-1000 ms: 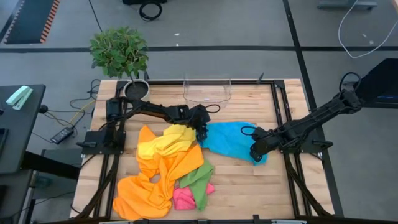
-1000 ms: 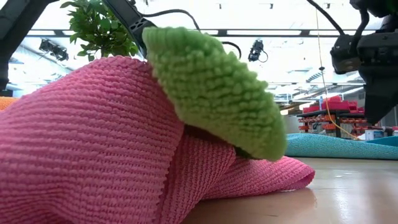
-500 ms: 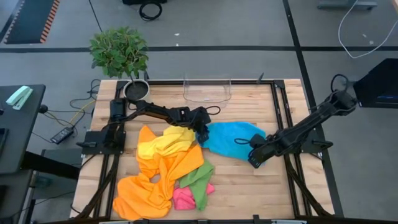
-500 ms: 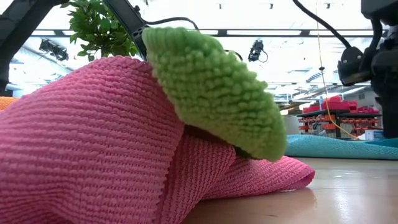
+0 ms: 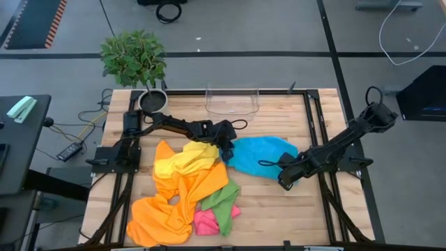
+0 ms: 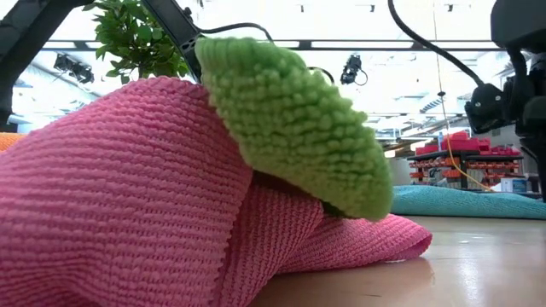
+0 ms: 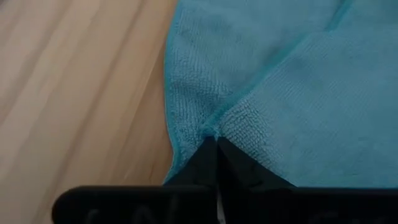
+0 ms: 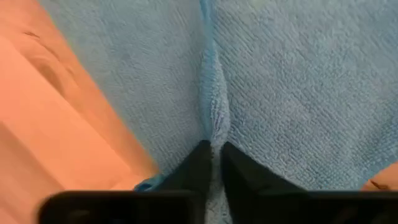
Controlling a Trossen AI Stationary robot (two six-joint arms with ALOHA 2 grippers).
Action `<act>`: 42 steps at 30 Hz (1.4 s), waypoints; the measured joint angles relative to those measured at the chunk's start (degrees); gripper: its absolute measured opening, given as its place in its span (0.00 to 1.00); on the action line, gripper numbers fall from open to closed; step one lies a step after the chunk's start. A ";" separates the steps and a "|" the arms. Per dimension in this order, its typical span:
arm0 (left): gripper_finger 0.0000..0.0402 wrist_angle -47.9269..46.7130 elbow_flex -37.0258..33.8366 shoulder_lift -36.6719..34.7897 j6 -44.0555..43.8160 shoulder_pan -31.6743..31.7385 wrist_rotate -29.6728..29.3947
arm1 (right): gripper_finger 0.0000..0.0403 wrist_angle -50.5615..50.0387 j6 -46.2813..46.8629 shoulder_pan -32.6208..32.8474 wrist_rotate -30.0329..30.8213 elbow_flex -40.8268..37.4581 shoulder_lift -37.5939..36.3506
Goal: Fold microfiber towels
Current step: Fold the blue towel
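No brand, label or writing can be read on any of the things.

The blue towel [image 5: 259,156] lies on the wooden counter [image 5: 279,209], right of the middle. The left end effector [image 5: 226,151] is at the towel's left edge, and in the left wrist view its two fingers are pressed together on a small pinch of the blue cloth [image 7: 214,134]. The right end effector [image 5: 284,183] is at the towel's right near corner; its fingers [image 8: 199,163] are almost together, with a raised ridge of the blue cloth [image 8: 214,118] clamped between them.

To the left of the blue towel lies the yellow towel [image 5: 182,160], on top of the orange towels [image 5: 167,206], which spread toward the near left corner of the counter. The green towel [image 5: 221,202] and the pink towel [image 5: 205,222] lie just beside them, touching each other.

In the low view the pink towel [image 6: 111,196] and the green towel [image 6: 290,119] fill most of the picture and hide the left end effector. Only a thin strip of the blue towel [image 6: 469,201] shows behind them. The right arm is cut off at the picture's edge there. A clear plastic bin [image 5: 232,102] stands at the far edge of the counter, and a potted plant [image 5: 134,57] at the far left corner.
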 joint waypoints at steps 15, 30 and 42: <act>0.04 2.14 0.20 -14.81 7.58 -0.12 -0.04 | 0.01 -15.42 -11.93 -12.43 2.85 10.48 -15.75; 0.04 6.47 0.31 -25.86 5.70 3.85 -0.04 | 0.01 -33.72 -43.18 -27.83 19.87 33.91 -19.13; 0.21 0.34 0.28 -25.94 -7.13 7.46 1.89 | 0.01 -32.89 -61.83 -39.50 5.70 34.82 -19.11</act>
